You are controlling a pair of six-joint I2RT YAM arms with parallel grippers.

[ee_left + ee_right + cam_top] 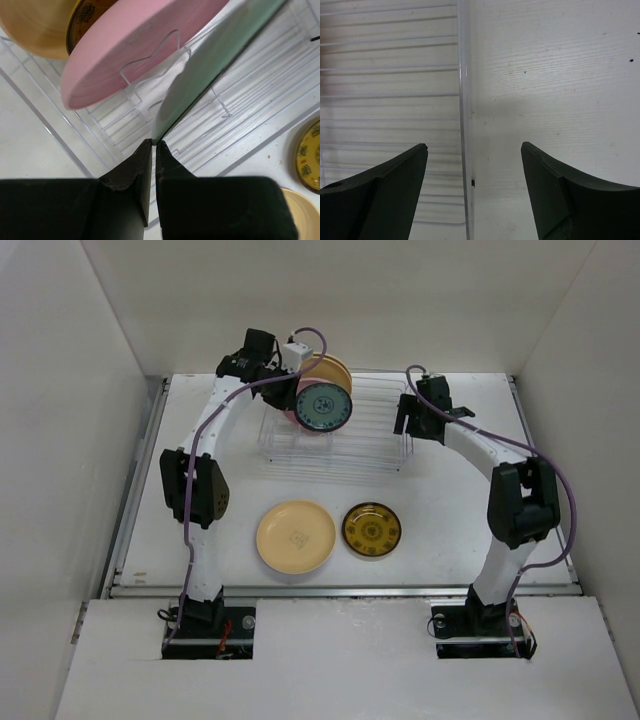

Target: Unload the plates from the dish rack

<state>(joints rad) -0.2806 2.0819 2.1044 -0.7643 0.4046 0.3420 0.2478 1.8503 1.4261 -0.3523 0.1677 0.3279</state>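
The wire dish rack (372,445) stands at the back middle of the table. My left gripper (305,375) is shut on the rim of a dark teal patterned plate (323,407) over the rack's left end. In the left wrist view my left gripper (154,142) pinches that plate (210,65), seen edge-on. Behind it stand a pink plate (140,45), an amber-brown patterned plate (82,15) and a yellow-tan plate (35,25). My right gripper (410,425) is open and empty at the rack's right end; in its wrist view it (474,146) straddles the rim wire (464,100).
A cream-yellow plate (296,536) and an amber-brown patterned plate (372,529) lie flat on the table in front of the rack. White walls enclose the table on the left, back and right.
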